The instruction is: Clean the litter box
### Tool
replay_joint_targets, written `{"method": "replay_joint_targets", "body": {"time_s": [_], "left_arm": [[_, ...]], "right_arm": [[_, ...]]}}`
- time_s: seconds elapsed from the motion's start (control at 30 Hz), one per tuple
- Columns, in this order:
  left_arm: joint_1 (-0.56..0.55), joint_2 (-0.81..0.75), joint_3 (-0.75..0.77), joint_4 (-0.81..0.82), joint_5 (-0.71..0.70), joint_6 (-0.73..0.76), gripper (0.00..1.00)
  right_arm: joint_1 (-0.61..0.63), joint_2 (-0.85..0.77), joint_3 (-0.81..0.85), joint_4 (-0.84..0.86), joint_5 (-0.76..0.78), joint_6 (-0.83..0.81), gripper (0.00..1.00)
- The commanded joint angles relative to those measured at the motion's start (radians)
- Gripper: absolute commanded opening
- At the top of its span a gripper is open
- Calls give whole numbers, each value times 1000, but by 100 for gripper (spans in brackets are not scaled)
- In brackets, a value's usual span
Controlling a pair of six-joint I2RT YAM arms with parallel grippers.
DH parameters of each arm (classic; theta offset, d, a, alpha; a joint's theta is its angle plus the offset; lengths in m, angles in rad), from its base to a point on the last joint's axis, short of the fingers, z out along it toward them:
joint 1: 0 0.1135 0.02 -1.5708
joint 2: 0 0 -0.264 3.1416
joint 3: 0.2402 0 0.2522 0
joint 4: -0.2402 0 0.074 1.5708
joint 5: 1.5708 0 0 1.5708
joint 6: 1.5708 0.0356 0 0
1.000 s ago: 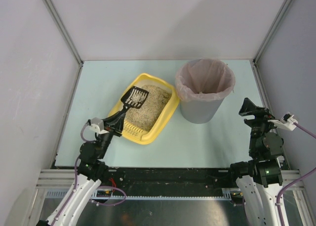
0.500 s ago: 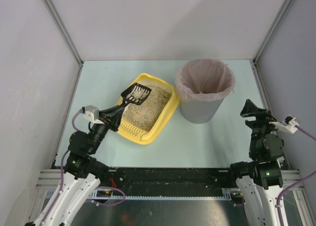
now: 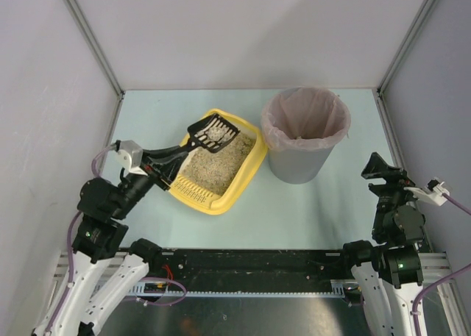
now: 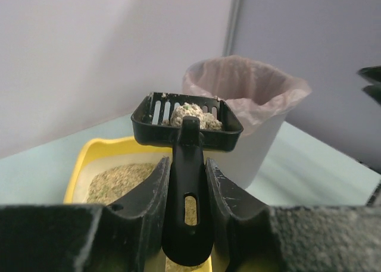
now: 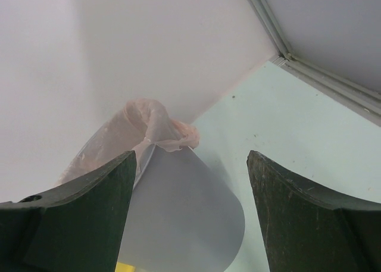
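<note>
Black scoop (image 4: 188,142), loaded with a clump (image 4: 191,113), sat clamped in my left gripper (image 4: 186,203) above the litter box (image 3: 246,176), centre frame. My right gripper (image 5: 190,183) stood open, empty. Step judged: transfer. Next: carry level rightward over the bin (image 3: 298,167), then tip.

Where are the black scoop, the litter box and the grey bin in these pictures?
black scoop (image 4: 186,165): left wrist view, on its handle.
litter box (image 3: 194,193): top external view, on its slotted lip.
grey bin (image 3: 296,167): top external view, on its outer wall.
</note>
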Motion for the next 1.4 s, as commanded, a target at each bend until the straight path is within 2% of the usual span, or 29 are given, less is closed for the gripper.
{"method": "replay_joint_targets", "body": {"time_s": [0.0,0.17,0.43,0.77,1.07,1.23,1.37], "left_arm": [[-3,82,151,3,179,23,0],[-3,211,259,3,256,9,0],[-29,365,400,6,293,17,0],[-194,665,657,14,261,141,0],[-210,911,811,15,281,254,0],[-210,995,848,17,296,314,0],[-214,1046,882,15,366,389,0]], "right_arm": [[1,-25,37,1,32,-27,80],[-1,-39,37,10,35,-45,80],[-1,-16,44,7,42,-48,81],[-1,30,44,24,22,-62,81],[-1,4,43,21,29,-85,81],[-1,24,43,21,26,-85,81],[-1,34,43,28,20,-97,82]]}}
